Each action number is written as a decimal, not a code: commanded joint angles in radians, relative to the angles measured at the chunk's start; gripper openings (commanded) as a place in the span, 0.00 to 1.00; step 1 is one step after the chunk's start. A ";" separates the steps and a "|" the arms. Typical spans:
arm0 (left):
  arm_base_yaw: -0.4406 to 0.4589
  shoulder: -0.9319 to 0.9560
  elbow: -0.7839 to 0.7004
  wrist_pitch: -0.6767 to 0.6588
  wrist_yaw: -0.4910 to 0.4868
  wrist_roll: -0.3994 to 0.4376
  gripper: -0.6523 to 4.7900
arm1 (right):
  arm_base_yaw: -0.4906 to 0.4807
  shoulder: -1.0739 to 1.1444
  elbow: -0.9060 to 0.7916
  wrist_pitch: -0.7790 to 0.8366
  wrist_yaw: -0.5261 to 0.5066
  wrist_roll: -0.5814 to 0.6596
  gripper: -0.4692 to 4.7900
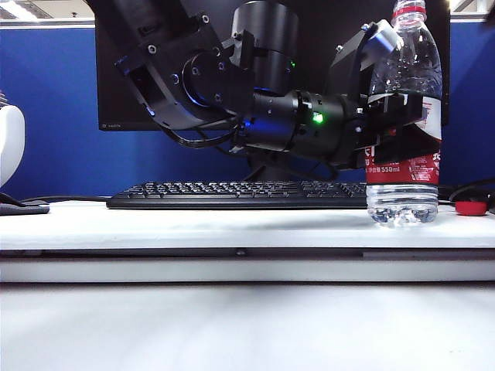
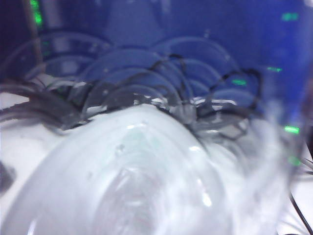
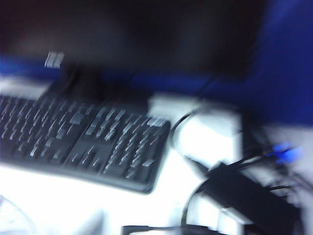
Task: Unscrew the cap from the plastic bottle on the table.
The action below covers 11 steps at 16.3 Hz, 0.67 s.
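Observation:
The plastic bottle (image 1: pixel 404 202) stands upright on the white table (image 1: pixel 232 228) at the right. My left gripper (image 1: pixel 402 127) reaches in from the left and is shut on the bottle at its red label. In the left wrist view the clear ribbed bottle (image 2: pixel 146 171) fills the picture and hides the fingers. At the bottle's top I see a red ring (image 1: pixel 408 12) with a pale part above it. A small red round thing (image 1: pixel 470 207), seemingly the cap, lies on the table right of the bottle. Only a dark blurred sliver (image 3: pixel 171 230) of my right gripper shows.
A black keyboard (image 1: pixel 232 193) lies behind the bottle, also in the right wrist view (image 3: pixel 83 142). A dark monitor (image 1: pixel 116 85) and a blue partition stand at the back. Black cables and a black box (image 3: pixel 210 137) sit beside the keyboard. A white object (image 1: pixel 9 143) is at the far left.

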 commanded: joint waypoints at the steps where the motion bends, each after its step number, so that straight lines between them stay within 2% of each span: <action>1: 0.001 0.007 -0.006 -0.043 -0.011 0.001 0.33 | 0.001 -0.200 0.003 -0.164 0.000 -0.005 0.09; 3: 0.002 0.006 -0.006 -0.043 -0.011 0.010 0.33 | 0.002 -0.401 0.003 -0.306 0.001 -0.005 0.09; 5: 0.002 0.006 -0.006 -0.043 -0.010 0.017 0.33 | 0.002 -0.555 0.003 -0.380 0.000 0.013 0.09; 8: 0.002 0.006 -0.006 -0.042 -0.011 0.017 0.33 | 0.003 -0.741 0.003 -0.572 -0.003 0.100 0.09; 11: 0.000 0.006 -0.006 -0.043 -0.023 0.018 0.33 | 0.002 -0.767 0.001 -0.700 0.004 0.100 0.09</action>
